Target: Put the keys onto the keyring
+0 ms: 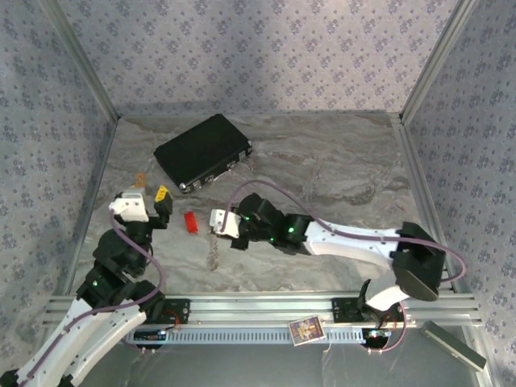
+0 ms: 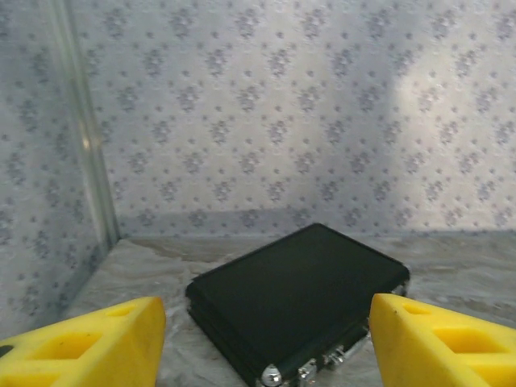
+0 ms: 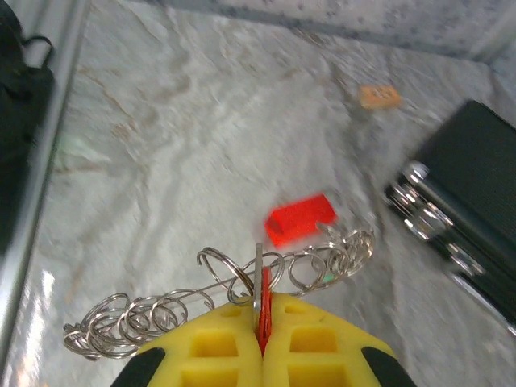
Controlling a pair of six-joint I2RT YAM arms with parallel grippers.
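My right gripper is shut on a red-headed key and a silver ring seen edge-on beside it. The keyring, a string of shiny silver loops, lies across the front of the yellow fingers, and a speck of green shows among the loops. From above, the right gripper hangs over the table's middle with the chain dangling below it. My left gripper is open with nothing between its yellow fingers, and it sits at the left, raised and facing the back wall.
A flat black box with metal clasps lies at the back centre, straight ahead of the left gripper. A plain red block rests between the two grippers. A small orange object lies near the left wall.
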